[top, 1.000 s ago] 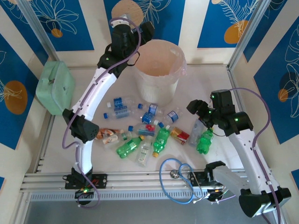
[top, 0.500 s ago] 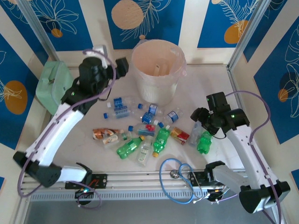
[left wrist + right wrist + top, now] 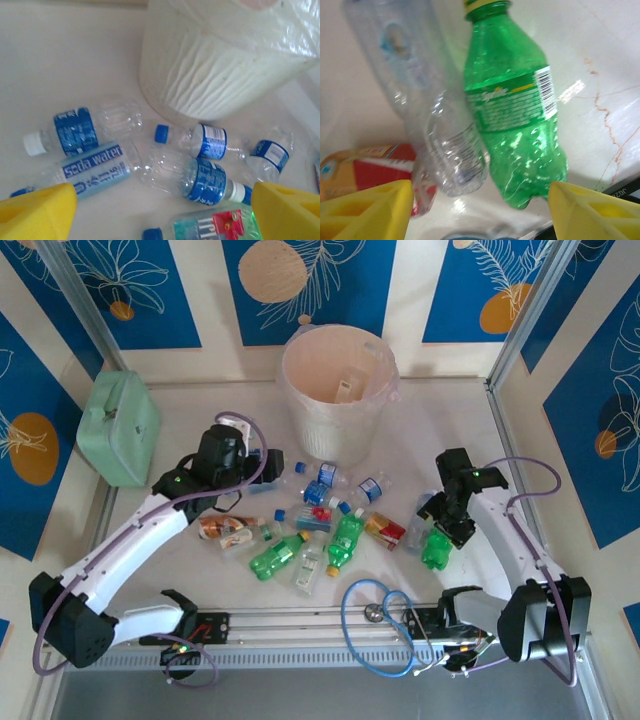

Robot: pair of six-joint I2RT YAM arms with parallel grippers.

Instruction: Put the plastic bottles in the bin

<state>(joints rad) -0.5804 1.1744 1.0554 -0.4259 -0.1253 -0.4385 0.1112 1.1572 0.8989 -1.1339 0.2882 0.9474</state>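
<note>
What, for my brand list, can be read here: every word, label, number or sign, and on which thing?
"Soda water": pale blue label of a clear bottle, left wrist view.
"Sprite": label of the green bottle, right wrist view.
Too small or blurred to read: the dark blue labels, the red label, the orange-and-red label, and the digits under the green bottle's barcode.

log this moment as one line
left jaws: open over blue-label water bottles beside bin | right jaws: open over green Sprite bottle and clear bottle | held: nothing
</note>
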